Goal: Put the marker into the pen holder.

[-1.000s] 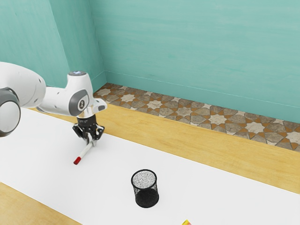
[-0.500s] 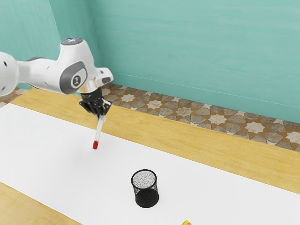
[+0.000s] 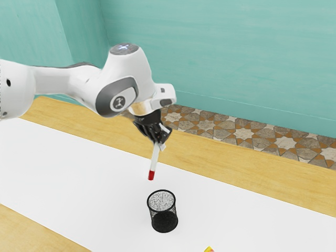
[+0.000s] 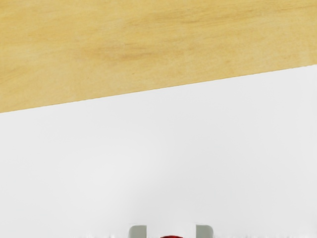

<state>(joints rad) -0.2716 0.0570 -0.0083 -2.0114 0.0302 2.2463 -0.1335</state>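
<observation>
My gripper (image 3: 160, 145) is shut on the upper end of the white marker (image 3: 154, 160), which hangs nearly upright, its red end down. Below that red end, slightly toward the exterior view's right, stands the black mesh pen holder (image 3: 164, 220), its round mouth facing up. A gap separates the marker's tip from the holder's rim in that view. In the wrist view the marker's red end (image 4: 171, 236) lies between the two fingertips of my gripper (image 4: 171, 232).
A white mat (image 3: 236, 210) covers much of the wooden table (image 3: 210, 152). A small yellow and orange object (image 3: 209, 249) is at the exterior view's lower edge. A teal wall stands beyond the table.
My gripper has lifted the marker off the mat and carried it toward the exterior view's right, near the pen holder. The marker has swung from slanted to nearly upright.
</observation>
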